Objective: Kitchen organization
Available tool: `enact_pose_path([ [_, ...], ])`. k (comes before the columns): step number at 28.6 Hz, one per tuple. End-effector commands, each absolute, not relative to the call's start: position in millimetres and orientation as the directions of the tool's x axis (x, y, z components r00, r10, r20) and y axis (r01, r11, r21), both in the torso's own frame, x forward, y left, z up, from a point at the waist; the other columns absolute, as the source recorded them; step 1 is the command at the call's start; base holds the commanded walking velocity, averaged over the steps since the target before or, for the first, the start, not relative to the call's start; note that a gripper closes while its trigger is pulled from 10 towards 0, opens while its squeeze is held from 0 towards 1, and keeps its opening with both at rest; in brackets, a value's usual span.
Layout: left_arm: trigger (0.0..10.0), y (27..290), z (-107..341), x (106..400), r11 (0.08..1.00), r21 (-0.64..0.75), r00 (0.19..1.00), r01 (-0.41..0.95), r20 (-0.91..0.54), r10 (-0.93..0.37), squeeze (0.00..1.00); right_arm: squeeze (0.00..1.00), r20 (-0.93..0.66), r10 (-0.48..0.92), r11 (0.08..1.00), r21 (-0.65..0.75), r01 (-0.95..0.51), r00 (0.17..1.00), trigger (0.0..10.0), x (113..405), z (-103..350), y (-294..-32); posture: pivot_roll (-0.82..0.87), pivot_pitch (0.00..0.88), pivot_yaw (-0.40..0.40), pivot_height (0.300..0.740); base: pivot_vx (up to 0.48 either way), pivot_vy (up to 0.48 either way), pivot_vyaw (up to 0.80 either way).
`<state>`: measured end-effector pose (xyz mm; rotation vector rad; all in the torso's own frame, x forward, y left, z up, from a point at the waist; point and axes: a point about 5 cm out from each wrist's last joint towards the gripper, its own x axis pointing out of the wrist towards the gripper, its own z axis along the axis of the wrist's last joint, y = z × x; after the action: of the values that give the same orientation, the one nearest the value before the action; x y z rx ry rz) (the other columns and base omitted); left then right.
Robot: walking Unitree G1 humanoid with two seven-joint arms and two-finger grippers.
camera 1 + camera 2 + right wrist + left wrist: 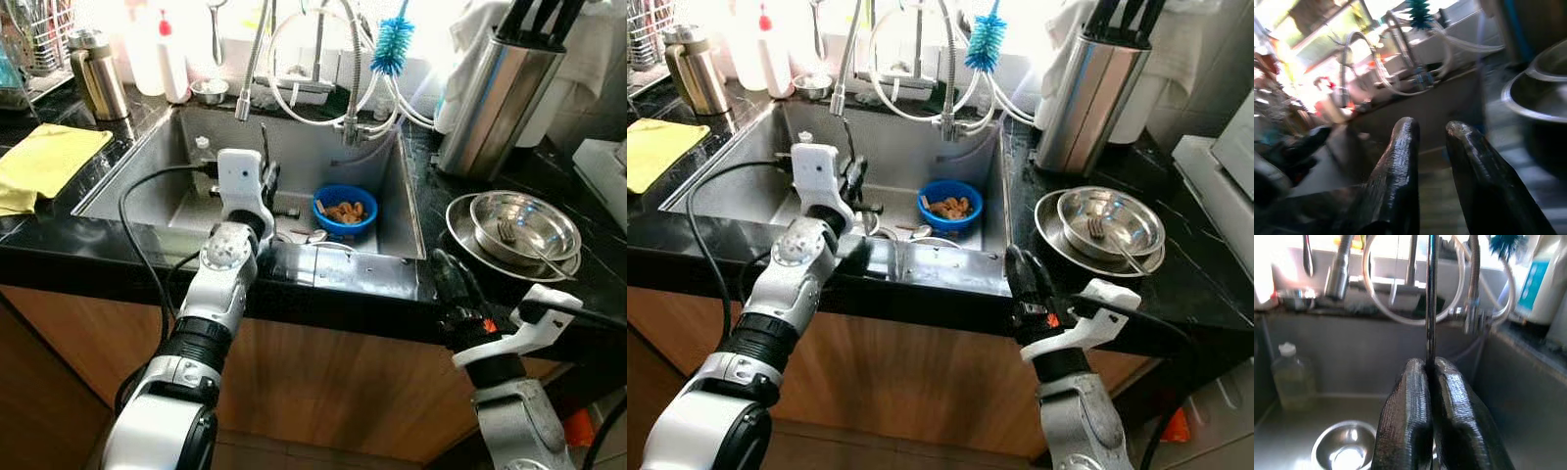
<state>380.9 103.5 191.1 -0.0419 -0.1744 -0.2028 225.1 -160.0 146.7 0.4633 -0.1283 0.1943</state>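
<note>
Left end effector [1430,382] pinching thin metal utensil [1430,298] above sink [392,211], steel bowl [1344,453] beneath.

Domestic kitchen: steel sink [392,230] centre frame, black worktop [59,245], knife block [495,103] upper right, stacked bowls [524,225] right.

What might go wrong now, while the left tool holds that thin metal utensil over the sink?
The left tool pinches the thin utensil only at its lower end, so it may slip and fall into the sink, perhaps onto the small steel bowl. Lifting it could also snag the white hoses.
</note>
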Motion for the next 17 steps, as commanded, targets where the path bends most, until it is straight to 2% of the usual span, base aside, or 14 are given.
enact_pose_path([
  [1,10.0,102,190,384,0.978,0.033,0.965,0.204,0.163,-0.207,0.0,0.0,0.172,0.095,0.92,0.361,-0.153,0.981,10.0,223,152,-167,0.07,0.019,-0.057,0.74,0.0,0.0,0.0],
  [5,10.0,100,176,386,0.978,0.068,0.973,0.199,0.105,-0.205,0.0,0.0,0.143,0.033,0.961,0.266,-0.07,0.989,10.0,221,148,-172,0.07,0.009,-0.054,0.74,0.0,0.0,0.0],
  [10,10.0,99,168,388,0.975,0.086,0.975,0.206,0.061,-0.212,0.0,0.0,0.137,-0.011,0.969,0.246,-0.023,0.991,10.0,219,147,-174,0.06,0.008,-0.052,0.74,0.0,0.0,0.0],
  [13,10.0,98,164,388,0.975,0.052,0.975,0.218,0.039,-0.22,0.0,0.0,0.138,-0.032,0.974,0.226,0.0,0.99,10.0,218,147,-176,0.06,0.012,-0.049,0.74,0.0,0.0,0.0],
  [14,10.0,98,161,388,0.974,0.057,0.975,0.221,0.026,-0.223,0.36,0.0,0.138,-0.061,0.977,0.211,0.031,0.989,10.0,218,147,-179,0.06,0.017,-0.048,0.74,0.0,0.0,0.0],
  [15,10.0,98,161,388,0.974,0.057,0.975,0.221,0.026,-0.223,0.36,0.0,0.138,-0.061,0.977,0.211,0.031,0.989,10.0,218,147,-179,0.06,0.017,-0.048,0.74,0.0,0.0,0.0],
  [16,10.0,97,159,388,0.972,0.057,0.974,0.226,0.017,-0.228,0.96,0.0,0.138,-0.095,0.976,0.207,0.065,0.986,10.0,218,147,-181,0.06,0.025,-0.047,0.74,0.0,0.0,0.0],
  [17,10.0,97,158,388,0.972,0.053,0.973,0.229,0.015,-0.23,1.0,0.0,0.138,-0.112,0.976,0.199,0.083,0.984,10.0,218,147,-183,0.06,0.026,-0.048,0.74,0.0,0.0,0.0],
])
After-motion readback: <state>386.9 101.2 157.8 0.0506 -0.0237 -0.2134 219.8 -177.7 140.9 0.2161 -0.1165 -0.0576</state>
